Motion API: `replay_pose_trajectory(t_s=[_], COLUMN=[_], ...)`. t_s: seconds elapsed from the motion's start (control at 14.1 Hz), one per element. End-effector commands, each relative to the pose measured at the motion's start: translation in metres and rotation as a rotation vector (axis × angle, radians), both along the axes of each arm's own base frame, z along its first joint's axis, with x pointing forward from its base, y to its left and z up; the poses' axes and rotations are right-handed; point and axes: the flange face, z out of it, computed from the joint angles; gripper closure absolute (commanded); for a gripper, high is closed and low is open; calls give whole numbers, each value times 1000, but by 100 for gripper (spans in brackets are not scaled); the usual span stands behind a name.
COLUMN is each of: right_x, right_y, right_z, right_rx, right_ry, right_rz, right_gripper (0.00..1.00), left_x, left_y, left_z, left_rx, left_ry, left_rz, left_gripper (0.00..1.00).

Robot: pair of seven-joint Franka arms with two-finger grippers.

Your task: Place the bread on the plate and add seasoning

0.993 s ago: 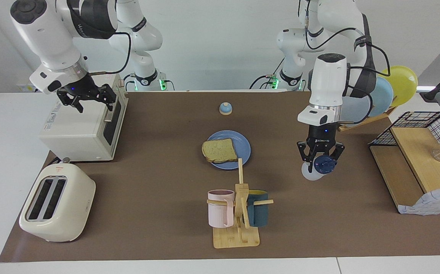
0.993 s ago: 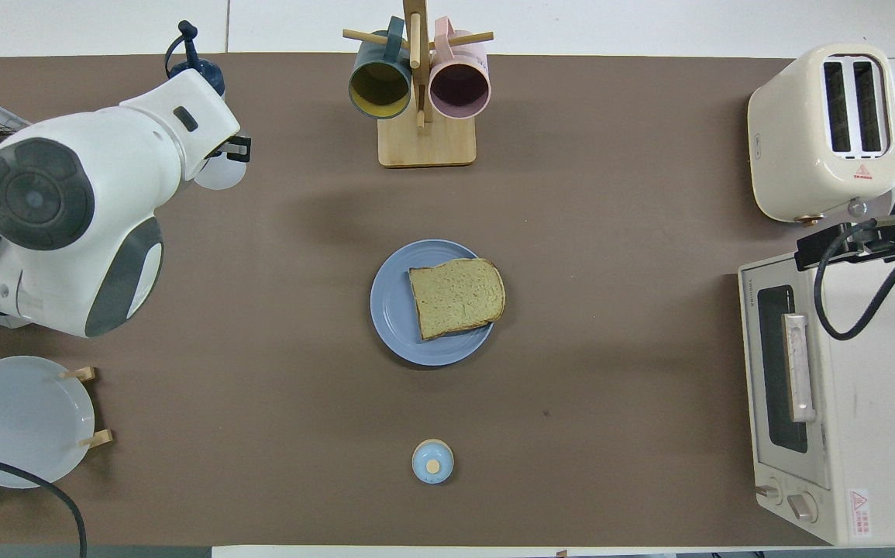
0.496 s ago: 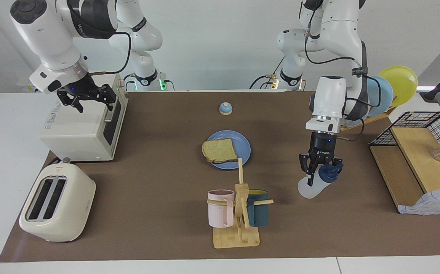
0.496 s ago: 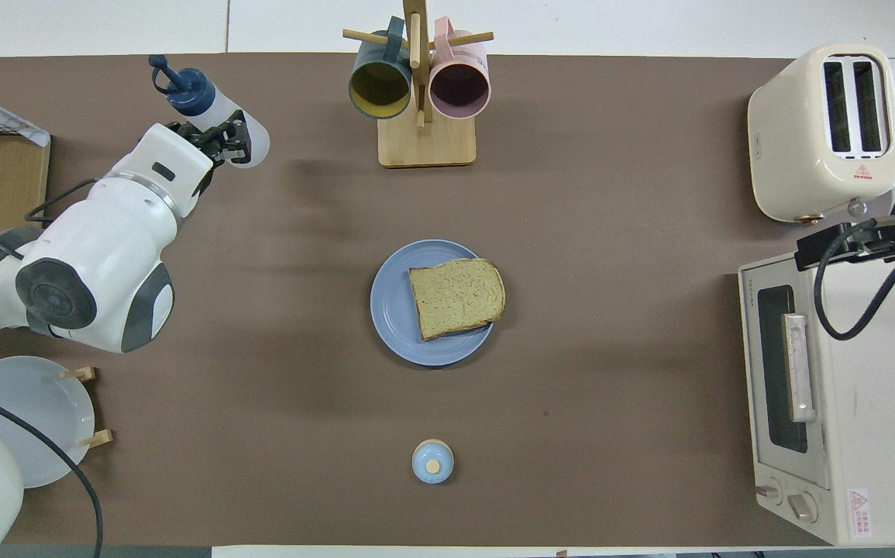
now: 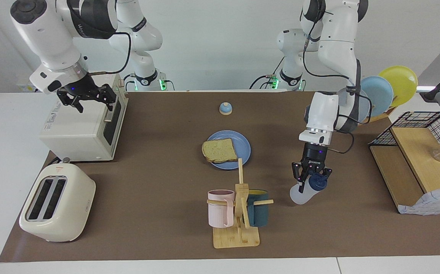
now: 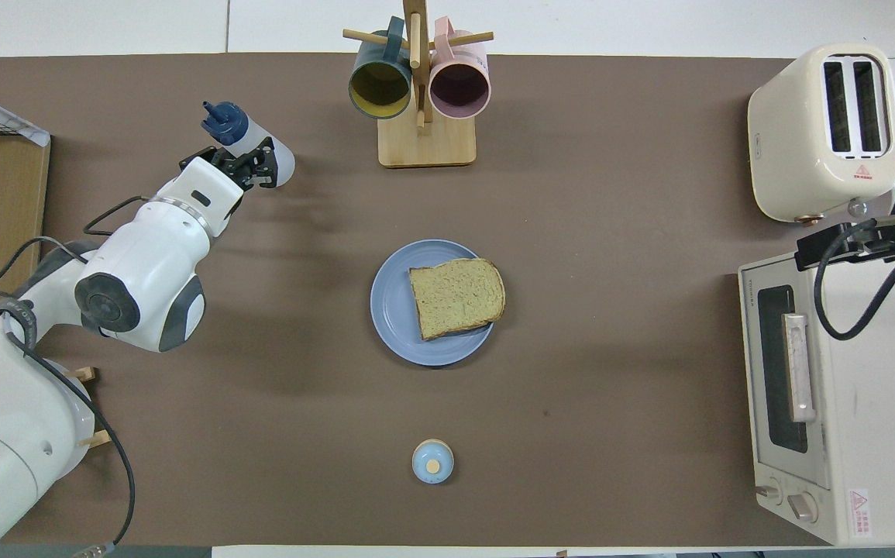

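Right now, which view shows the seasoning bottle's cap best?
The overhead view: the seasoning bottle lies tilted in the left gripper, with the cap and spout clear. In the facing view the gripper's fingers partly cover the cap.

Two glossy white arms with rounded casings, dark grey caps on the joint ends and grey-black bands where the segments meet. Small lettering on the dark band of the right arm (image 5: 48,38), too tiny to read. Silver ring at each wrist, then a black skeletal two-finger hand with a little blue light on it. Loose black cables looping along the forearms, one hanging off the left arm (image 5: 324,114). Green lights glowing at both bases.
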Motion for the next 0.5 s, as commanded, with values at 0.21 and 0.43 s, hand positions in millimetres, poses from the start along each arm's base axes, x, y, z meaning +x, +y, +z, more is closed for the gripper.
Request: replay_pose_trajectory(t_s=[0.21, 0.43], right_x=[-3, -3], right_y=[-3, -3], right_z=[2, 3], right_rx=[2, 2], right_ry=[-3, -4], right_rz=[9, 9], right_gripper=[0, 0], left_x=[1, -1], left_y=[-8, -14], left_z=[-11, -12], left_rx=[116, 126], left_ry=[-72, -74], left_rz=[-51, -61], left_gripper=[100, 100])
